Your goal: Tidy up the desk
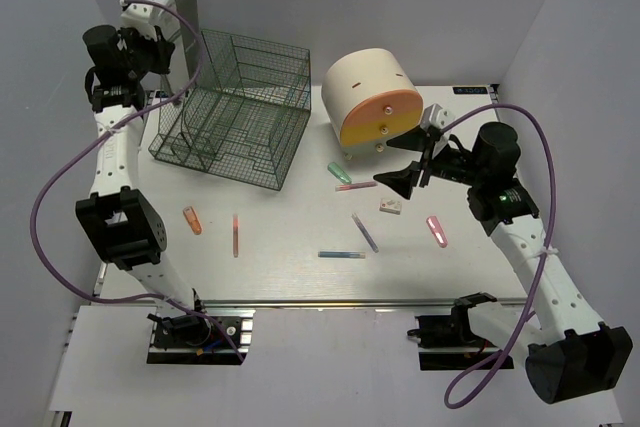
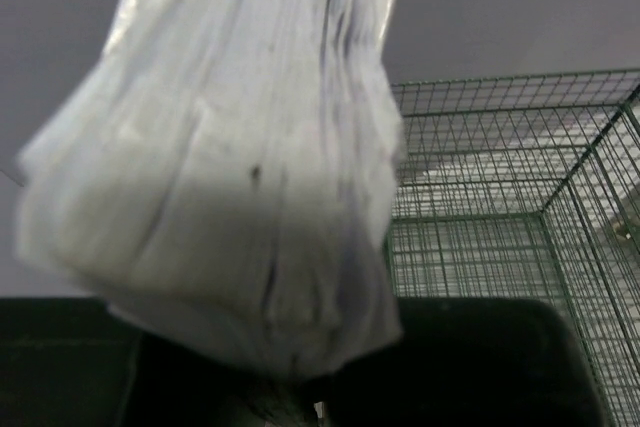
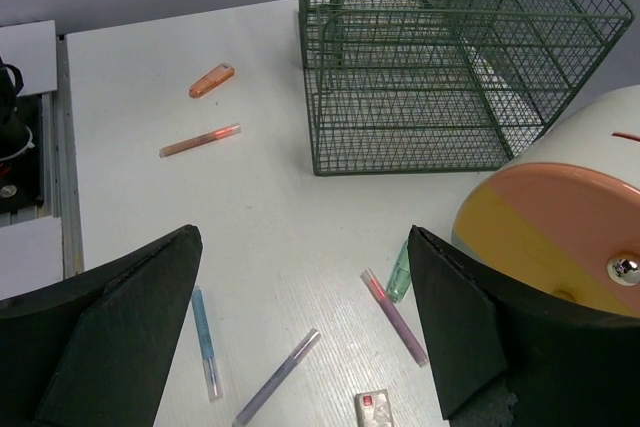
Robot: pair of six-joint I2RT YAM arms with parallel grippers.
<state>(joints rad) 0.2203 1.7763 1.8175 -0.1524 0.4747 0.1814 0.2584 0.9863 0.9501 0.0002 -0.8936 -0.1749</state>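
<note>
The large flat white desk (image 1: 280, 272) runs its long axis left to right, with a silver metal rail (image 1: 330, 302) along the near edge. Just beyond the rail the loose items lie scattered. A blue pen (image 1: 341, 254), a purple pen (image 1: 365, 232) and a pink highlighter (image 1: 436, 231) lie toward the right. A red pen (image 1: 235, 235) and a short orange marker (image 1: 192, 220) lie toward the left.

The right gripper (image 1: 410, 179) hovers over the right-hand cluster, its fingers (image 3: 110, 347) spread wide and holding nothing. The desk surface lies directly below them. In the wrist view the purple pen slants across the gap, with a small white eraser (image 3: 372, 409) beside it. This arm is judged much the nearer to the pens.

Farther back stand a dark green wire rack (image 1: 235, 107) and a cream drum-shaped drawer unit (image 1: 372, 97). At the far left the left gripper (image 1: 158, 19) is raised well above the desk and appears to pinch an upright white sheaf of papers (image 2: 240, 177) beside the rack.
</note>
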